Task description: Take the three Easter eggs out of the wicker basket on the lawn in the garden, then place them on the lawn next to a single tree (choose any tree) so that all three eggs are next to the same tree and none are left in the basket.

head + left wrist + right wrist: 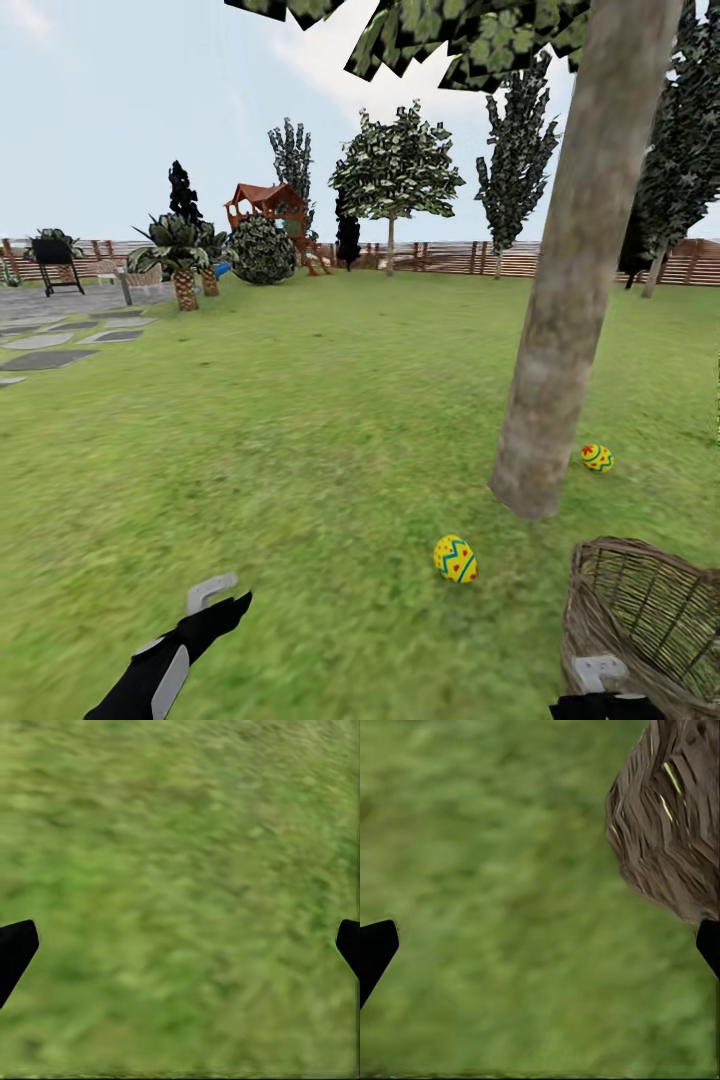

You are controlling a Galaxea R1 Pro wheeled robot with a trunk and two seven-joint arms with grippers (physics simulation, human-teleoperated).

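The left end effector [222, 597] hangs low over the lawn [300, 450], fingers spread wide, empty. The right end effector [540, 945], equally agape, hovers beside the wicker basket [650, 610]. Two Easter eggs [455, 558] lie near the tree [570, 300], basket in the foreground.

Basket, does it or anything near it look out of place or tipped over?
The basket looks upright, its mouth facing up. Two eggs lie loose on the lawn by the tree: one in front, one beside the trunk.
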